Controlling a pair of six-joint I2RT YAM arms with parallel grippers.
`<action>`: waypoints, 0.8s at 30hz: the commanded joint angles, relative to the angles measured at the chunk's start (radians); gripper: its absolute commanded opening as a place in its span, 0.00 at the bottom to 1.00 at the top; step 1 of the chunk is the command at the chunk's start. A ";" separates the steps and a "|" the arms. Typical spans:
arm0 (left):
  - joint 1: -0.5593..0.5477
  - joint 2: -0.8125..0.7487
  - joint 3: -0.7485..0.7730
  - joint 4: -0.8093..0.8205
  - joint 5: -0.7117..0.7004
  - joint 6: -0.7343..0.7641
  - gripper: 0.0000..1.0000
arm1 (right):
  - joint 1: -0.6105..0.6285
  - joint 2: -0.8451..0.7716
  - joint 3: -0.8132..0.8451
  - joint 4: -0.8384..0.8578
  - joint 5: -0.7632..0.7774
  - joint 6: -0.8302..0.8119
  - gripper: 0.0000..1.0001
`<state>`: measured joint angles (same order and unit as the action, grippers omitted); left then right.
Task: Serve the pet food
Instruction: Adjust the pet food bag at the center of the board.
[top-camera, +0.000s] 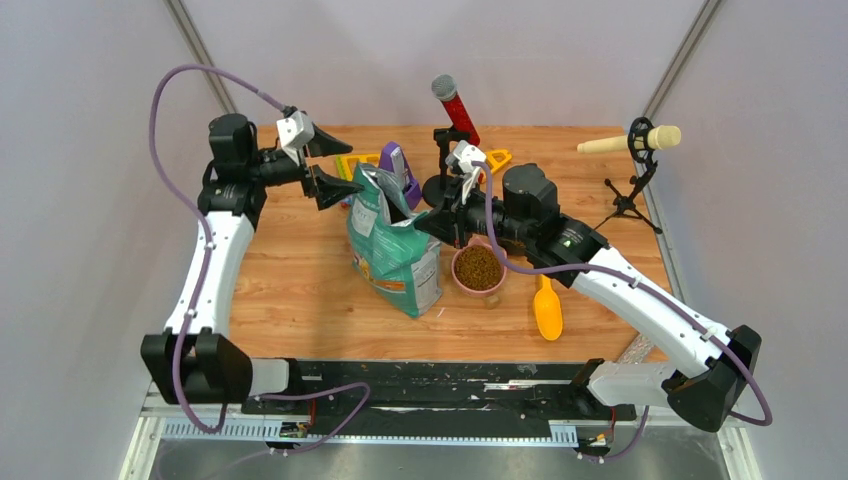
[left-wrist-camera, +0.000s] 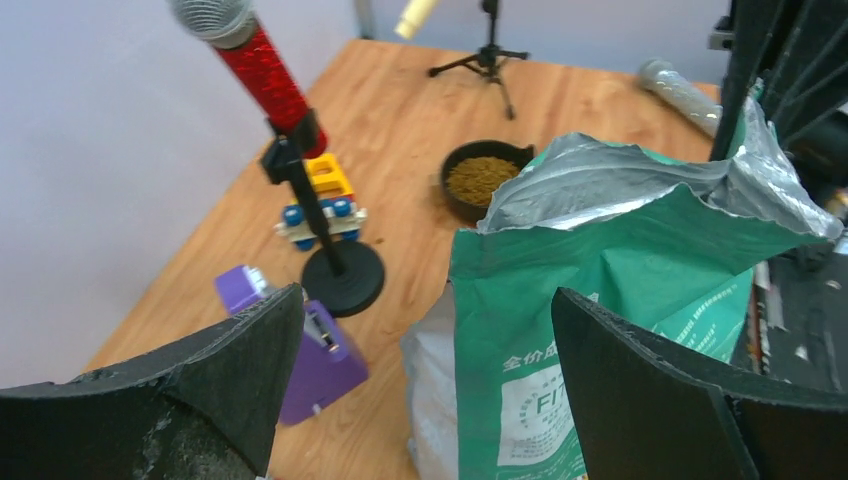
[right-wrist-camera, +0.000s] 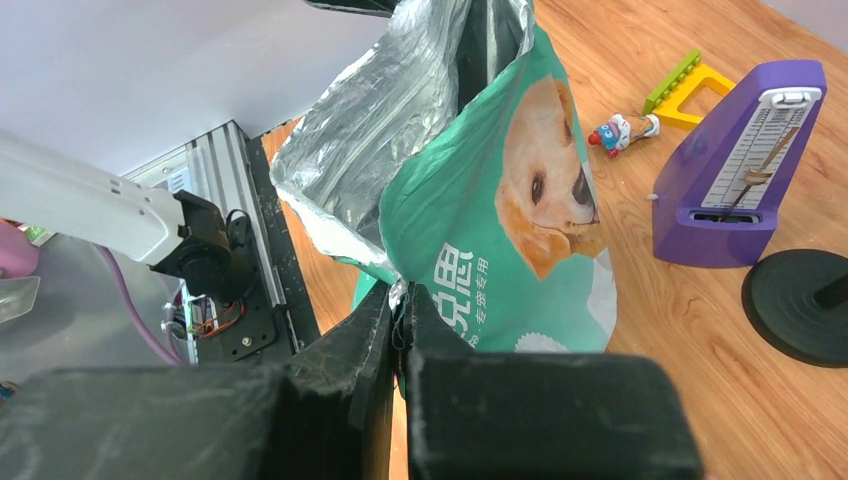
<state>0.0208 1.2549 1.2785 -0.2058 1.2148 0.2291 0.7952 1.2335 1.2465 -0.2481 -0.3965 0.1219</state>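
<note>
The teal-green bag stands upright mid-table, its silver-lined top open. My right gripper is shut on the bag's right top edge; in the right wrist view the jaws pinch the rim of the bag. My left gripper is open and empty, just left of the bag's top; in the left wrist view it faces the bag with nothing between its fingers. Brown pet food fills a pink bowl right of the bag, and shows again in the left wrist view.
A yellow scoop lies right of the bowl. A purple metronome and a red microphone on a round-based stand stand behind the bag. A beige microphone on a tripod is at back right. Small yellow toys lie at the back.
</note>
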 joint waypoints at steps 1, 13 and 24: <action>0.006 0.071 0.143 -0.180 0.258 0.211 1.00 | -0.001 -0.041 0.057 -0.050 -0.070 -0.004 0.00; -0.088 0.148 0.063 0.056 0.326 0.079 0.98 | -0.002 -0.023 0.074 -0.053 -0.061 0.006 0.00; -0.125 0.166 0.087 0.002 0.231 -0.023 0.11 | -0.002 -0.056 0.047 -0.040 0.082 0.004 0.00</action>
<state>-0.0864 1.4754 1.3514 -0.2092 1.5208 0.2512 0.7898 1.2327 1.2655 -0.2878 -0.3740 0.1219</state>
